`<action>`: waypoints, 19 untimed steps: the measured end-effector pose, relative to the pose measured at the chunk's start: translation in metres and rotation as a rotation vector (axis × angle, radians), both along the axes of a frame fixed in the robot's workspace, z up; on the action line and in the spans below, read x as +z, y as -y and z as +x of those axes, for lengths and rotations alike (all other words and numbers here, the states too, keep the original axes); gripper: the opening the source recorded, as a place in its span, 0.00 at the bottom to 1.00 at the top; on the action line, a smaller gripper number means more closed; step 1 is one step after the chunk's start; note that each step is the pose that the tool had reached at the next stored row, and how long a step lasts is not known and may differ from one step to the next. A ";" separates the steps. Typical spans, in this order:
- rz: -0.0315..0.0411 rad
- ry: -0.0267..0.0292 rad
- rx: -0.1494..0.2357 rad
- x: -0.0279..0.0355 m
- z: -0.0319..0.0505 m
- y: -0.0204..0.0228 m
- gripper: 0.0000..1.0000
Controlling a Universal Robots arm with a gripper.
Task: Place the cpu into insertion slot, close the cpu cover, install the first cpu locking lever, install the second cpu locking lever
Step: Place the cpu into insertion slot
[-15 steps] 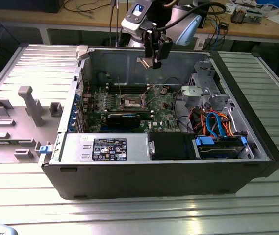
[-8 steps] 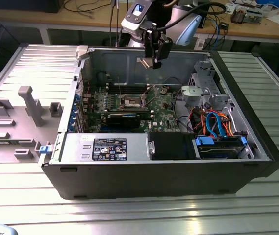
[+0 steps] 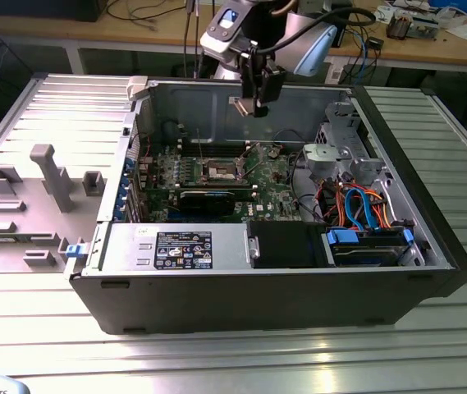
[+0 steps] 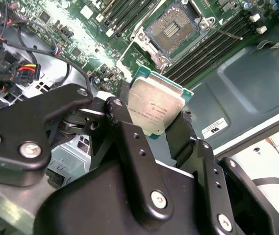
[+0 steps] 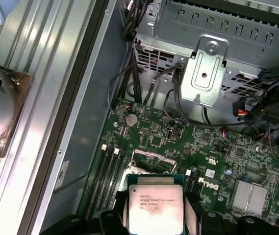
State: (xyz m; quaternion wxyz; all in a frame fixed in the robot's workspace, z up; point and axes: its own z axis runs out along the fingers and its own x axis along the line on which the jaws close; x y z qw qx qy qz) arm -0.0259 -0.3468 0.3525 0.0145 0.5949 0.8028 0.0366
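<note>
Cpu point(image 4: 154, 105) clamped in the gripper point(image 4: 155, 117), hanging above the slot point(image 4: 172, 30) with clear air between them.

The case point(image 3: 192, 103) is open on top, so there is free room straight above the slot; in the exterior view its back wall stands beyond the slot, the drive cage point(image 3: 344, 152) rises to the exterior view's right of the slot, and the black card point(image 3: 207, 199) lies just on the slot's near side; one cpu, one slot, one gripper; two banks of memory slots point(image 4: 213, 41), one along each of two opposite sides of the slot; two black fingers point(image 4: 181, 134) press on opposite edges of the cpu; the cpu is a small flat square with a pale silver-tan face bearing fine print and a thin green rim; the slot shows a dark centre inside a silvery metal rim, with nothing seated in it.
</note>
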 end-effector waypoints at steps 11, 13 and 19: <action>0.0024 -0.0213 -0.106 -0.0072 -0.0024 -0.0004 0.54; 0.0024 -0.0214 -0.106 -0.0072 -0.0024 -0.0004 0.54; 0.0027 -0.0212 -0.106 -0.0074 -0.0050 -0.0004 0.54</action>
